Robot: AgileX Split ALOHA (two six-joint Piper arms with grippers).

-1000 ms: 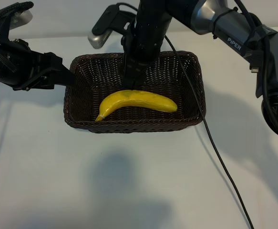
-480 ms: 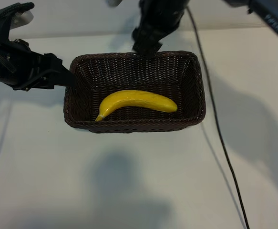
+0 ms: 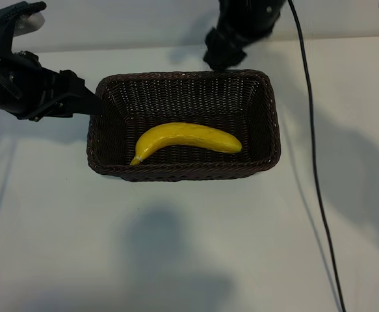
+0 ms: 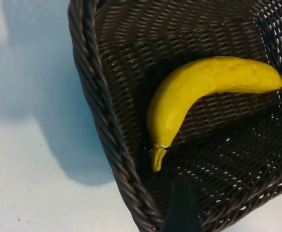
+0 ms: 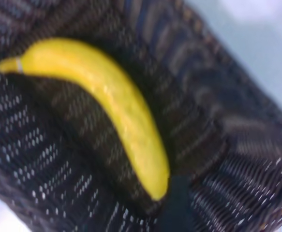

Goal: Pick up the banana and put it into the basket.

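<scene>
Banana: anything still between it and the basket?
Nothing visible. The curved yellow banana already lies on the floor of the dark brown woven wicker basket, with neither hand touching it.

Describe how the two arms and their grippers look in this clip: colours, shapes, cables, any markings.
The left arm is matte black and blocky, with a pale rounded part at its top; its gripper ends in dark angular fingers. Of the right arm only a black, bulky section shows, with a thin black cable trailing across the white table. No markings are visible.
</scene>
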